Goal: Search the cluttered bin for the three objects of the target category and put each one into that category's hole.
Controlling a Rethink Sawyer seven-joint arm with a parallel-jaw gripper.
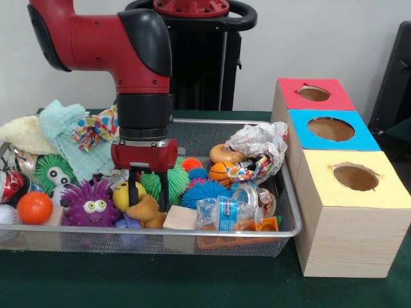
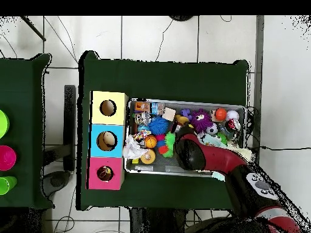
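Note:
The wire mesh bin (image 1: 192, 232) stands on the green table, full of toys; it also shows in the overhead view (image 2: 182, 173). My gripper (image 1: 148, 187) is open and lowered into the bin's middle, its two black fingers apart. Just below it lies a tan plush bear (image 1: 146, 210), beside a round yellow thing (image 1: 127, 194) that I cannot tell as ball or duck. The tiger is hidden in the clutter. The red box's hole (image 1: 314, 94) is at the far right, and also shows in the overhead view (image 2: 105, 173). In the overhead view the arm (image 2: 200, 151) hides the gripper.
In the bin: purple spiky ball (image 1: 91, 204), green spiky ball (image 1: 54, 172), blue spiky ball (image 1: 205, 192), orange ball (image 1: 34, 207), plastic bottle (image 1: 225, 213), wooden block (image 1: 180, 218), crumpled paper (image 1: 260, 144), cloths (image 1: 64, 135). Blue box (image 1: 331, 129) and yellow box (image 1: 355, 176) stand beside the red one.

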